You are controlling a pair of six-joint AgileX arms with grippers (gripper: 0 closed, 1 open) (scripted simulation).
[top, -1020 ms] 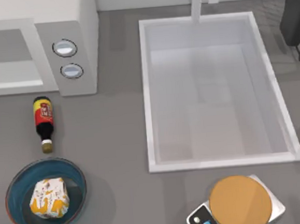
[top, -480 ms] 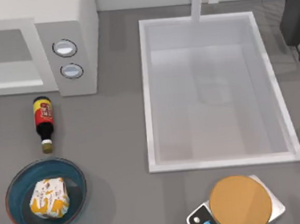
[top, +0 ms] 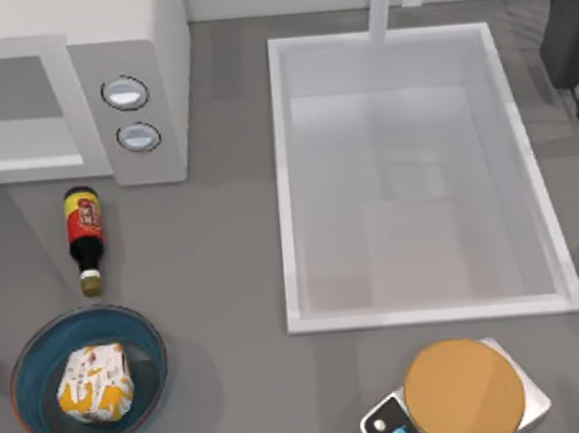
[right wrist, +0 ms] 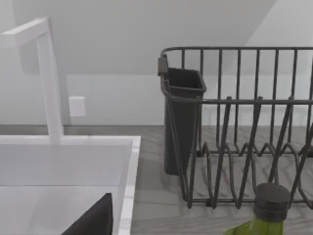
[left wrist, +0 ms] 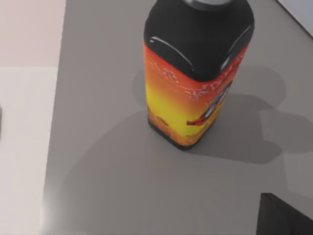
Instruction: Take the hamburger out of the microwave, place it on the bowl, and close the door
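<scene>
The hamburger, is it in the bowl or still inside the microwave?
In the bowl. The top view shows the wrapped hamburger lying inside the blue bowl, at the table's left, below the microwave.

You will find no text that can be read. The sauce bottle [top: 86,238], lying just below the microwave [top: 79,88], has a red-yellow label with marks too small; the hamburger [top: 94,383] wrapper shows only orange marks.

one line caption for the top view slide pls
Wrapped hamburger sits in the blue bowl, sauce bottle lying beside the microwave.
</scene>
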